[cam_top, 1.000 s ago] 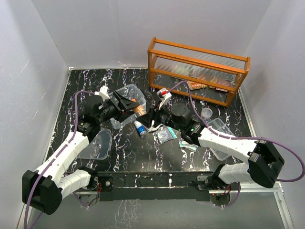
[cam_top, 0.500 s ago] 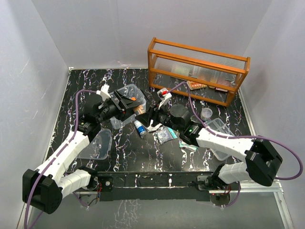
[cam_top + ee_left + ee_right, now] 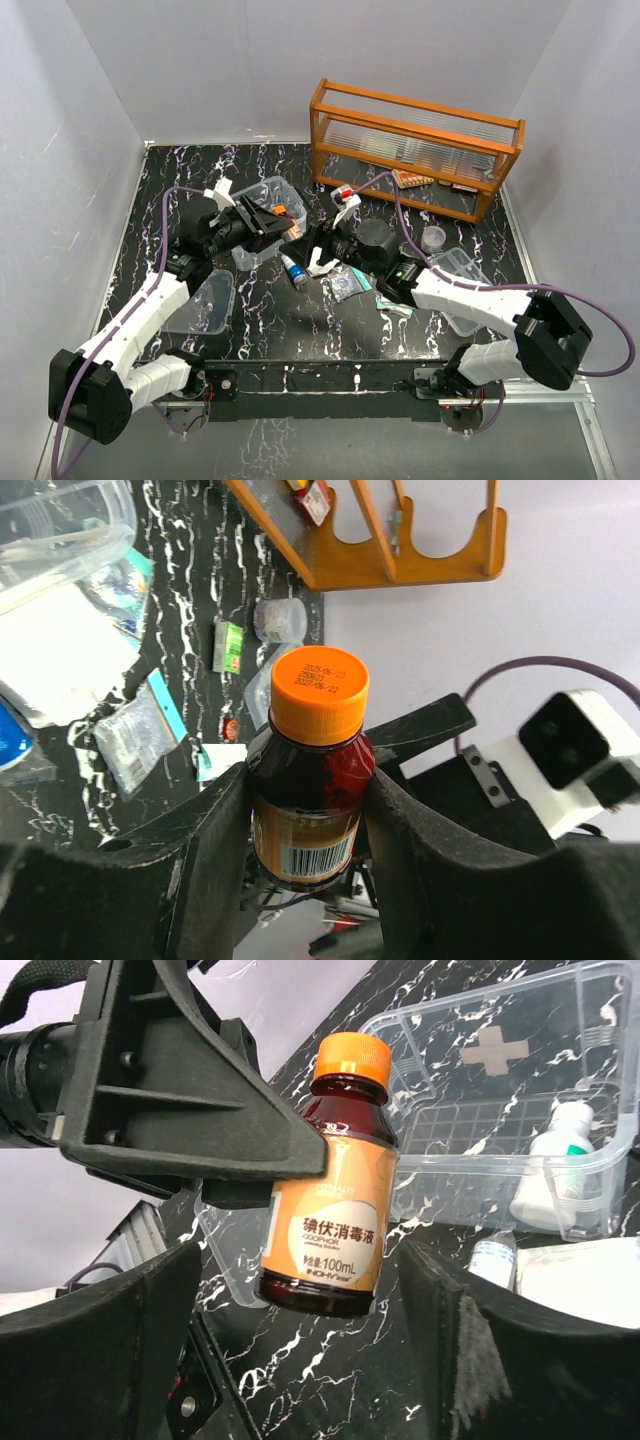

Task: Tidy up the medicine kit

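Two arms: both reached over the black marbled table (image 3: 270,330) and met near its middle.
Left jaws: we found the left gripper (image 3: 308,800) pinching an iodophor bottle (image 3: 322,765). Its black fingers (image 3: 210,850) pressed on either side of the labelled body, parted only by the bottle's width.
Right jaws: the right gripper (image 3: 300,1260) stood spread wide. In the right wrist view the bottle showed between its fingers with clear gaps on both sides, and we saw it touching nothing.
Bottle axis: the long axis ran roughly up the frame in both wrist views, slightly tilted. The orange cap (image 3: 353,1060) was at the top end, clear of the left fingers.
Kit position: the medicine kit (image 3: 272,186) sat on the table left of centre, towards the far side. It was just beside the held bottle and partly hidden by the left gripper in the top view.
Kit attitude: the open top faced upward with no lid on it. As far as we could judge, the long axis lay diagonally, from near-left to far-right. The cross (image 3: 497,1052) showed on the long wall farthest from the right wrist camera.
Kit contents: one white bottle (image 3: 555,1175) leaned inside against the near wall.
Surroundings: a wooden rack (image 3: 420,140) stood at the far right. A blue-capped vial (image 3: 293,270) and sachets (image 3: 350,282) lay on the near side of the grippers.
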{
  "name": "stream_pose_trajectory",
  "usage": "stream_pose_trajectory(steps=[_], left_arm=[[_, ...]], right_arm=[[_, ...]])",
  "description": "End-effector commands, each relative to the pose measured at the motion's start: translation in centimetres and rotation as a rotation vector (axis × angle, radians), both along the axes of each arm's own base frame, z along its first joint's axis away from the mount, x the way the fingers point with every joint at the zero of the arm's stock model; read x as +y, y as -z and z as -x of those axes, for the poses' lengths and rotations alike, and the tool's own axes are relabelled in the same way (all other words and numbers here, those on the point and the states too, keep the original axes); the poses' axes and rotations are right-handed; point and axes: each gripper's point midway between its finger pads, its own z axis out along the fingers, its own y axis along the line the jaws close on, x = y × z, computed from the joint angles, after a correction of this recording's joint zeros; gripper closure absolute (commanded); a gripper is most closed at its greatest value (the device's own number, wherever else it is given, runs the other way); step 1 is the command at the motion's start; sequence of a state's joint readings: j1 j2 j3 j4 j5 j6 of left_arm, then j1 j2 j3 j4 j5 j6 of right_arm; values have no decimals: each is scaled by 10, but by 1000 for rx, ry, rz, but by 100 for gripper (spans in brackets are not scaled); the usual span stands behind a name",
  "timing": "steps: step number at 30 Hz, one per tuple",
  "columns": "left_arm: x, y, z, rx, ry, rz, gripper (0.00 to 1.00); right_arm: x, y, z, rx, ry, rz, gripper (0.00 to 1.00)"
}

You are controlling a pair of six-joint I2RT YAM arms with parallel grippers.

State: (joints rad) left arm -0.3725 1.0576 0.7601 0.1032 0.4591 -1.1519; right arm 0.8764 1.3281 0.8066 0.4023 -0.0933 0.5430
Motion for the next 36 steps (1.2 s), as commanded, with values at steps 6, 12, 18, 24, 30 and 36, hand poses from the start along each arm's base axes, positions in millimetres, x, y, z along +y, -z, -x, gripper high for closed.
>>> stream_pose_trajectory(steps=[6,12,18,24,30,36], left_arm=[[27,-18,-26,-114,-64,-294,63],[62,2,-51,-46,-126,-493,63],[104,29,-75,51,-215,-587,63],[115,59,-91,121,-215,-640,63],[113,82,-101,181,-239,-624,62],[96,98,-110,213,-214,-599,61]], right_arm=[[-38,-26,7,-14,118,-30,14],[-67,-10,13,123,236,-34,15],[-86,-4,28,186,254,-49,15],[-87,9,38,262,238,-70,17],[-82,16,40,308,232,-93,18],[-85,14,38,319,259,-128,18]])
